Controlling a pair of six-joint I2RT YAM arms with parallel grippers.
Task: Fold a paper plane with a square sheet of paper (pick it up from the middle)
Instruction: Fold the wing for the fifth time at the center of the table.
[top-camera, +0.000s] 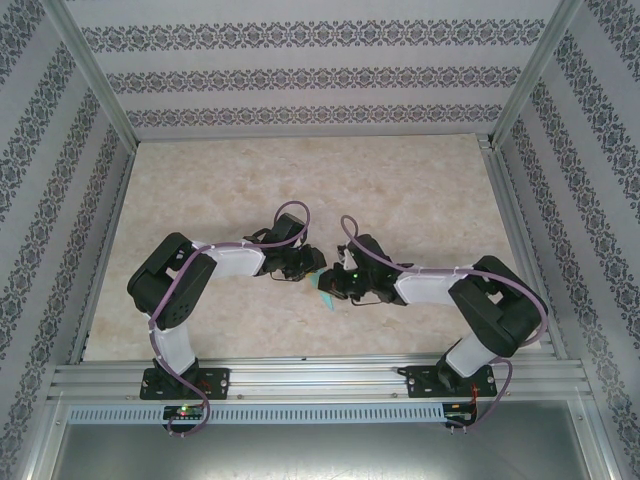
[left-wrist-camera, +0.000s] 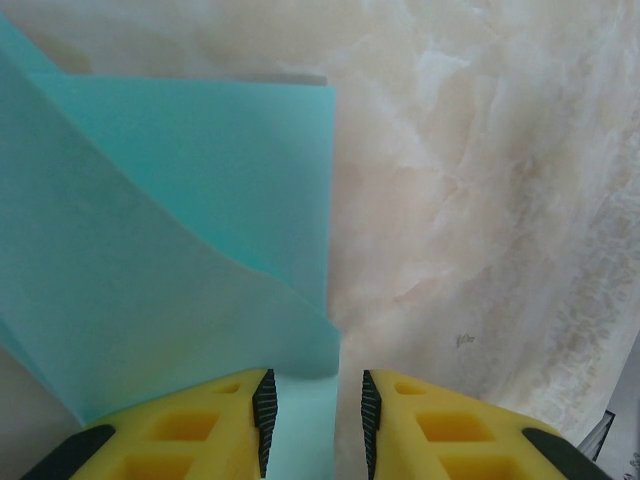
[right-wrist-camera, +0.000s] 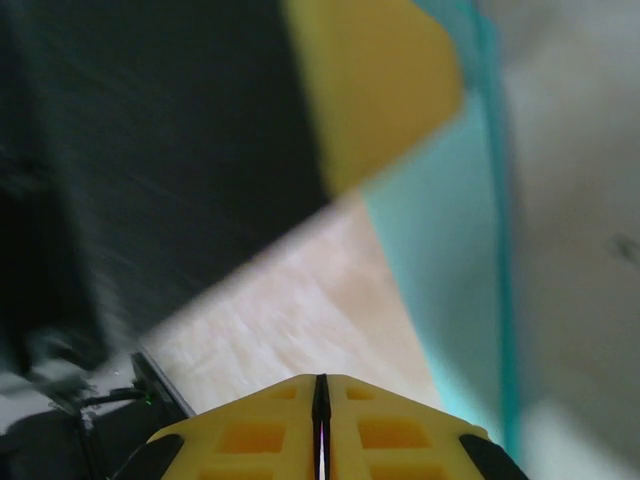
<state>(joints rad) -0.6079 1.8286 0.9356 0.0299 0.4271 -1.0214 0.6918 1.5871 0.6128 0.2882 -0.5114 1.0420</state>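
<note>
I'm seeing the folded sheet of paper (left-wrist-camera: 170, 250) lying mid-desk (left-wrist-camera: 480, 200), its long edge running straight ahead of my left gripper (left-wrist-camera: 315, 385). That gripper's jaws are standing part-open over the near corner. My right gripper (right-wrist-camera: 320, 382) is sitting closed and empty, with the paper on its right.

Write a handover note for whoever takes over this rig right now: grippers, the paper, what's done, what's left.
Left gripper: open, jaws apart, the paper reaching into the gap between them.
Right gripper: shut, nothing seen between its fingers, close beside the left one.
Paper: mid-table between the two grippers, partly folded, layers overlapping along a diagonal crease.
Done: some early folds.
Left: the remaining folds; it is not yet a plane.
</note>
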